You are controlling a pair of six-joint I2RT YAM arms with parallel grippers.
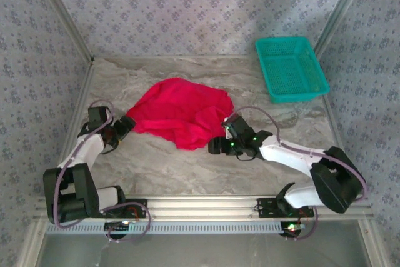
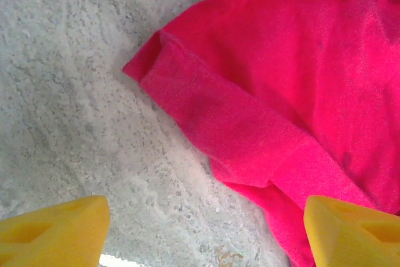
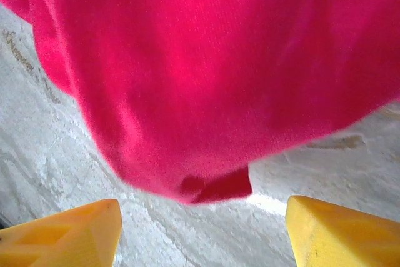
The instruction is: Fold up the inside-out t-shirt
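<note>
Top external view: we see the t-shirt [image 1: 181, 112] lying crumpled in a loose red heap on the grey marbled desk [image 1: 187, 173], not spread flat and not folded. Its cloth bunches into soft ridges, and a tongue of it points toward the near edge.

The left gripper [image 1: 124, 127] sits low just beside the t-shirt's left corner. We cannot tell from above whether it touches the cloth. The right gripper [image 1: 217, 146] sits just beside the t-shirt's near right edge, close to that tongue of cloth.

A teal mesh basket [image 1: 291, 68] stands to the far right of the t-shirt, well apart from it.

In the left wrist view, the left gripper [image 2: 206, 220] has its yellow fingers [image 2: 53, 232] spread wide. A doubled, hemmed edge of the t-shirt [image 2: 269, 92] runs slantwise ahead of them. One fold of it reaches down close to the finger on the right of the picture. The fingers clasp no cloth.

In the right wrist view, the right gripper [image 3: 203, 220] also has its yellow fingers [image 3: 62, 236] wide apart. The t-shirt [image 3: 206, 67] lies just ahead of them, its rounded lower edge ending over bare desk [image 3: 50, 154]. Here too the fingers grip nothing.
</note>
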